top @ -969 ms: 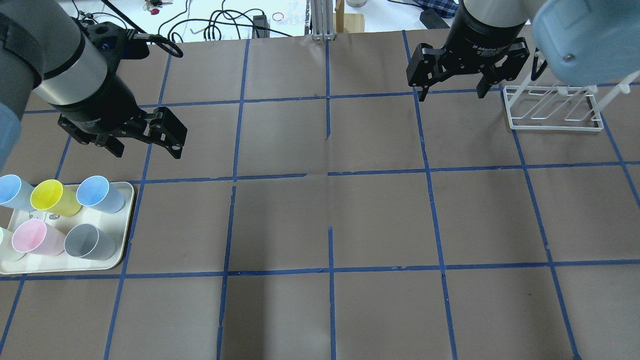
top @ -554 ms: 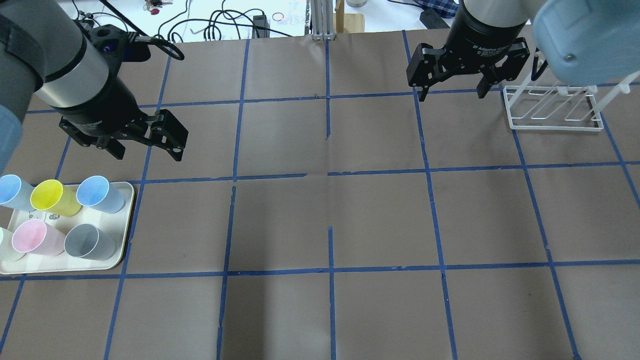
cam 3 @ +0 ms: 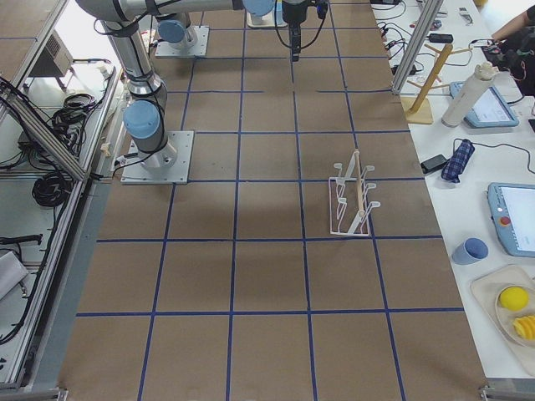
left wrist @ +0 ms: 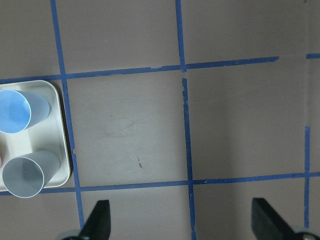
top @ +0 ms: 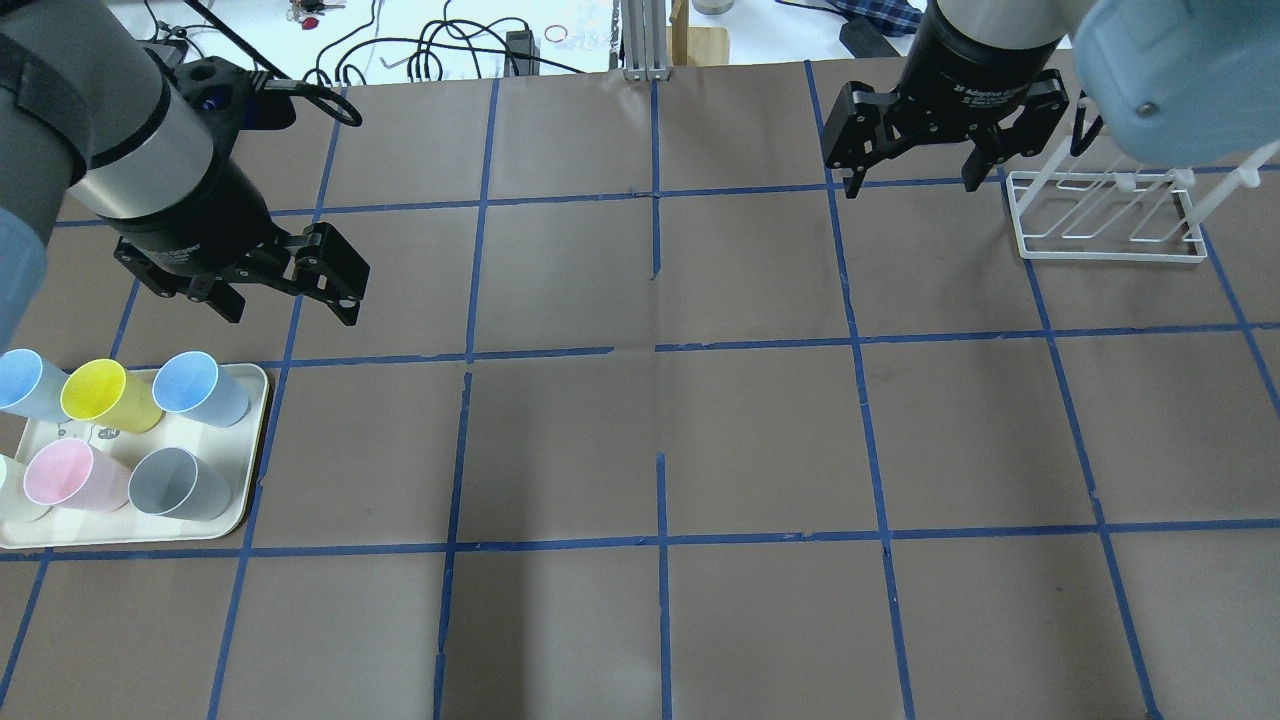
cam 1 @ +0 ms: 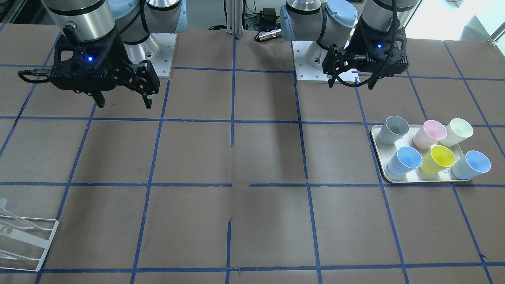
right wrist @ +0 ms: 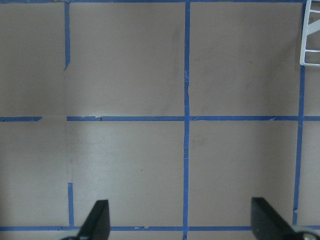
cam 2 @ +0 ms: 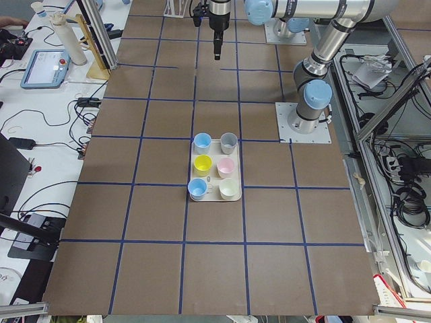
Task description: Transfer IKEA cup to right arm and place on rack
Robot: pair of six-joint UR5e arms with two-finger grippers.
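Two pale blue cups stand on a cream tray (top: pixel 256 450) at the table's left: one at the tray's far-right corner (top: pixel 200 388), one at its far-left (top: pixel 28 383). My left gripper (top: pixel 290 305) is open and empty, hovering above the table just beyond the tray. Its wrist view shows the right-hand blue cup (left wrist: pixel 17 111) at the left edge, away from the open fingers. My right gripper (top: pixel 912 182) is open and empty, just left of the white wire rack (top: pixel 1100 258). The rack holds no cup.
The tray also holds a yellow cup (top: pixel 105 395), a pink cup (top: pixel 70 473), a grey cup (top: pixel 180 483) and a cream cup (cam 1: pixel 457 131). Brown paper with blue tape lines covers the table. Cables and clutter lie beyond the far edge.
My left gripper has barely moved. My right gripper has barely moved. Both stay open.
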